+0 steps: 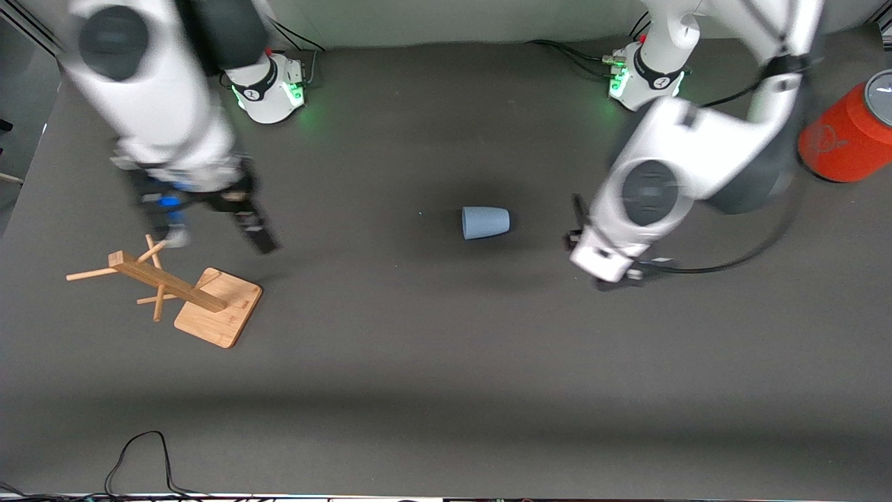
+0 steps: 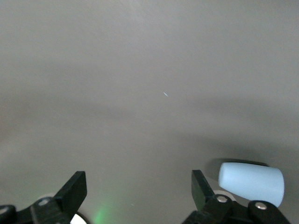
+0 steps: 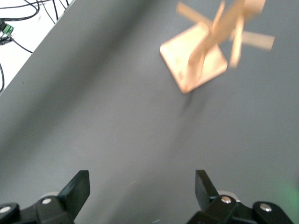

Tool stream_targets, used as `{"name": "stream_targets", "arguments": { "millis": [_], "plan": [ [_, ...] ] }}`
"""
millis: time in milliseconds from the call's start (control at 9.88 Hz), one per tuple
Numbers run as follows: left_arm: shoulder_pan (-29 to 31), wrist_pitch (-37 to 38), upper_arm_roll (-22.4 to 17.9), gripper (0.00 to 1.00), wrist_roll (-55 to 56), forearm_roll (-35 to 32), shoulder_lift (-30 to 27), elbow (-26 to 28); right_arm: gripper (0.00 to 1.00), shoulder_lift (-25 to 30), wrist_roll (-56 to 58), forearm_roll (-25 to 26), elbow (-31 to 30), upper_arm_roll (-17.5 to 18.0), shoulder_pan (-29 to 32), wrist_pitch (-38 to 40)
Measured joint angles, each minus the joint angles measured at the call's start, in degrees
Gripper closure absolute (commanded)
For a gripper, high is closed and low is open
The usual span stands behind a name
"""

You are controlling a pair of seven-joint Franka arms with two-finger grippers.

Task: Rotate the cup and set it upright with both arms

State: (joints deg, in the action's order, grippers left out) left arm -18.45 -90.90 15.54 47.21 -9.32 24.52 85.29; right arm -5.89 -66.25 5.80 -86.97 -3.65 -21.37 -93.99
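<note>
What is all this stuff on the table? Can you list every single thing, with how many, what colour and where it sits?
cup: one, light blue, lying on its side mid-table, between the two arms.
wooden rack: one, pale wood, square base with pegs, at the right arm's end of the table, nearer the front camera than the cup.
can: one, orange with a grey top, at the left arm's end of the table, near the bases.
cable: one, black, looping at the table edge nearest the front camera.
table: one, dark grey top.
left pincer: one, black, open, empty, beside the cup.
right pincer: one, black, open, empty, over the table by the rack.
</note>
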Motion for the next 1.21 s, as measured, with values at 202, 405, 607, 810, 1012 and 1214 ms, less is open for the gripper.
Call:
{"name": "stream_targets", "arguments": {
  "millis": [202,405,607,810,1012,1214],
  "plan": [
    [-8.05,-0.14,-0.01,0.00,9.12,-4.02,6.47,-4.00,0.00,4.47,22.27,-0.02,-3.93,0.10,9.11,0.02],
    [-15.96,-0.17,-0.04,0.00,18.82,-8.89,13.50,-9.56,0.00,5.57,44.05,-0.93,-4.88,0.12,16.10,-0.34],
    [-23.22,0.00,-0.11,0.00,26.46,-12.79,18.81,-13.21,0.00,5.67,58.72,-2.77,-4.91,-1.01,19.12,-0.49],
    [-28.91,0.32,-0.26,0.00,30.29,-14.44,22.24,-13.92,0.00,5.73,68.64,-3.27,-4.92,-2.05,19.31,-0.58],
    [-32.03,1.60,-0.49,0.01,31.63,-17.40,25.54,-13.90,0.00,5.92,71.98,-3.29,-4.92,-2.05,19.27,-0.60],
    [-32.15,2.65,-0.98,0.42,31.65,-19.23,28.13,-13.93,0.00,5.98,72.04,-3.29,-4.92,-2.03,19.53,-0.60]
  ]
}}
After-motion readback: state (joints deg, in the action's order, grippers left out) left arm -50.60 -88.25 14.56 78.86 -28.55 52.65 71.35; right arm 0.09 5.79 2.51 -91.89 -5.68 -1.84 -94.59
